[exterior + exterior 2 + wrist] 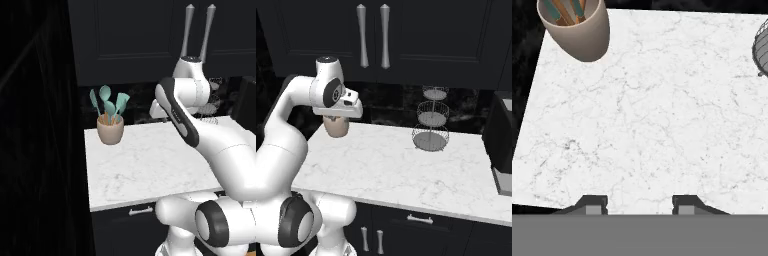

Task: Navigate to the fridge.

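The fridge is out of view. I face a white marble counter [150,165] [396,170] set under dark navy upper cabinets with long silver handles [372,36]. My gripper [639,204] hangs over the counter's left part, near a beige utensil cup [336,128]. Its two fingertips stand apart with nothing between them, so it is open.
The beige cup [110,131] [577,30] holds teal utensils at the counter's back left. A tiered wire basket [431,131] stands at the back right, beside a dark appliance [501,142]. A tall black panel [40,125] walls off the left. Navy drawers [421,219] sit below the counter.
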Tool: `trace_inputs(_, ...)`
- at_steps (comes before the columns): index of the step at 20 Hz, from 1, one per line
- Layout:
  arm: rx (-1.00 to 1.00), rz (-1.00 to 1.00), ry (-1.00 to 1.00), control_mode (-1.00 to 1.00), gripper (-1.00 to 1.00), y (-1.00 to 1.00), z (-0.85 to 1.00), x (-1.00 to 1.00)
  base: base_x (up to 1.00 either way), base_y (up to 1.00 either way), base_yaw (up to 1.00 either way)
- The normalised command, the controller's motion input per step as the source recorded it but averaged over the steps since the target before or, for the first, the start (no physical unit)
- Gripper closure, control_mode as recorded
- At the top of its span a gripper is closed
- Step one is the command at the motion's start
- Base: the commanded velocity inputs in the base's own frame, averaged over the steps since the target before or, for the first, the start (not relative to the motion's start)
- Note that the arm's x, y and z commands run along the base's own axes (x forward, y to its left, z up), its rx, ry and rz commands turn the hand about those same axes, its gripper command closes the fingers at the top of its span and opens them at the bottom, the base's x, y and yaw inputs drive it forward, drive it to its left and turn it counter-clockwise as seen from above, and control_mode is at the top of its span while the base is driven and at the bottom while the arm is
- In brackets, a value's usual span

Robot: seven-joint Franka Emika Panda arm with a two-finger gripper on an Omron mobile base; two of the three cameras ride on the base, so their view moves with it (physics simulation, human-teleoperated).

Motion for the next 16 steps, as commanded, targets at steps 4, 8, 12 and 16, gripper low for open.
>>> trace_inputs(4, 0.0, 0.0, -0.01, 1.0, -1.0, 0.0, 0.0, 0.0, -0.08, 0.0, -0.03)
trace_inputs(8, 0.0, 0.0, 0.0, 1.0, -1.0, 0.0, 0.0, 0.0, -0.34, -0.06, -0.36)
trace_inputs(12, 0.0, 0.0, 0.0, 1.0, -1.0, 0.0, 0.0, 0.0, -0.39, -0.23, -0.58)
trace_inputs(16, 0.0, 0.0, 0.0, 1.0, -1.0, 0.0, 0.0, 0.0, -0.22, -0.34, -0.73)
